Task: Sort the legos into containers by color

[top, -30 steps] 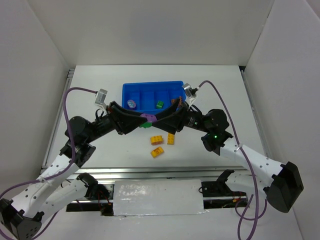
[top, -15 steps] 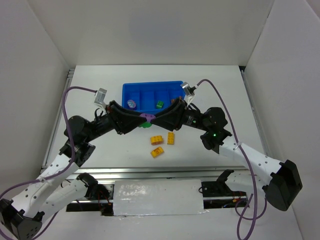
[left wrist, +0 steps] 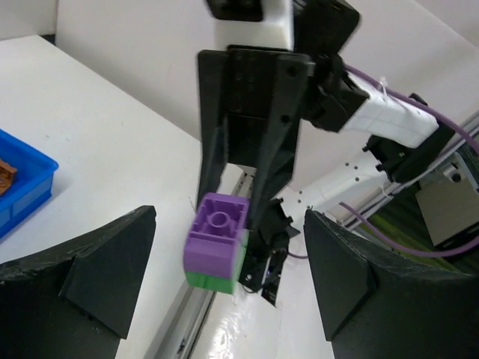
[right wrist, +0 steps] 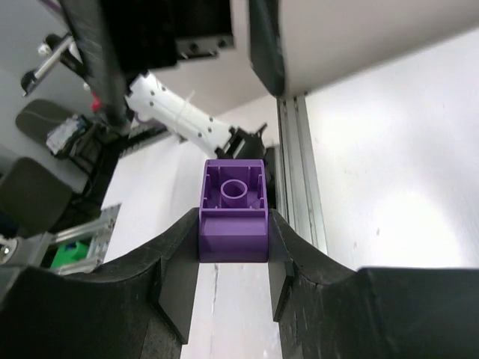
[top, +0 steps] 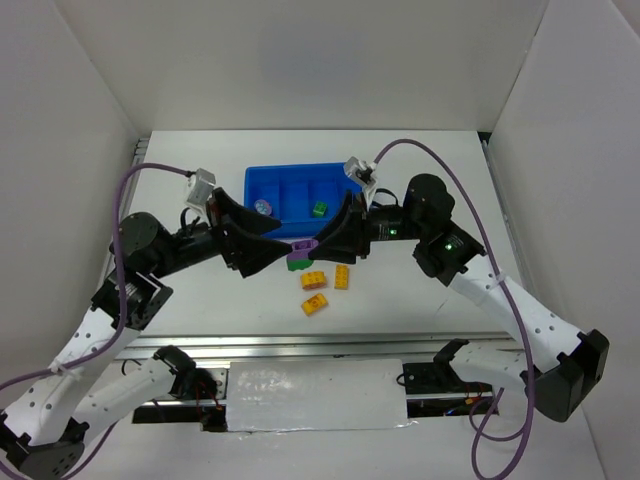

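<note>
The main danger, I think, is that two colours go into one compartment together. The small purple plastic brick point(right wrist: 233, 217) is pressed onto a small green plastic brick point(left wrist: 213, 280). The right end effector point(right wrist: 233, 250) is clenched on the purple one only, at its two side faces. If the pair is carried as it is to the shallow bright blue plastic tray with dividing walls point(top: 300, 170), the green part lands with the purple. The green brick could also come loose on the way and fall, because only the press fit keeps it there.

The left end effector point(top: 272, 248) is released and wide open, with one finger on each side of the pair. It touches nothing, so it does not hold the green part.

The pair hangs between the two arms, just in front of the tray's near wall and apparently off the white counter point(top: 450, 180). The purple brick is short with smooth faces, and a round ring shows in the middle of its visible face. The green one below it looks thinner. Three yellow-orange bricks point(top: 314, 281) lie loose on the counter nearby.
</note>
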Available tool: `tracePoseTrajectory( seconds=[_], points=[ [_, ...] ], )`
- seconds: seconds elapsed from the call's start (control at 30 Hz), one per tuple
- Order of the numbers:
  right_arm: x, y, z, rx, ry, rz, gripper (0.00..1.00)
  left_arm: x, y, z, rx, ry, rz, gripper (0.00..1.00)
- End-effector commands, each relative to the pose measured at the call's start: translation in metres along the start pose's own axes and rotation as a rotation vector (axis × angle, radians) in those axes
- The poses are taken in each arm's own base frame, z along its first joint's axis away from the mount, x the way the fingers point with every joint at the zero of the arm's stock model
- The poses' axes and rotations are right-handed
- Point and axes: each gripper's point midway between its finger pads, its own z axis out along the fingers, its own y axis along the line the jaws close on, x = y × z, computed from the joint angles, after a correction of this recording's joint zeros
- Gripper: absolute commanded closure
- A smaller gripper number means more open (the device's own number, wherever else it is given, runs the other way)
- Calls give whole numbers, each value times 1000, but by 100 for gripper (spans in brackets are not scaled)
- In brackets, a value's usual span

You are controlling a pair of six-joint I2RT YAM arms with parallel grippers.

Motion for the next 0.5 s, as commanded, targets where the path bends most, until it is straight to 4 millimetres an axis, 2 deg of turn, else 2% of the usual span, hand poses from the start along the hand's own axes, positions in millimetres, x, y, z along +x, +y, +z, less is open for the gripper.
tracePoseTrajectory(
  seconds=[0.0,0.03,0.1,0.13,0.2,0.27,0.4,0.47],
  points=[
    [10,13,-17,-57,114,-35,100,2,-16,-9,58,47,82,7],
    [18,13,-22,-66,155,-21,100,3,-18,-8,73,58,88,8],
    [15,20,-24,-118,197,-23,100,12,-24,-7,136,118,106,8],
    [25,29,-29,-176,249,-4,100,22,-31,-9,196,170,114,9],
    [21,36,-30,-220,279,-11,100,33,-29,-3,245,238,93,10],
    [25,31,-32,-173,304,-15,100,46,-28,-1,303,308,72,12],
    [18,30,-32,-114,292,-31,100,51,-16,4,252,312,55,10],
    [20,21,-30,-62,303,-18,100,53,-18,4,277,324,40,10]
  ],
)
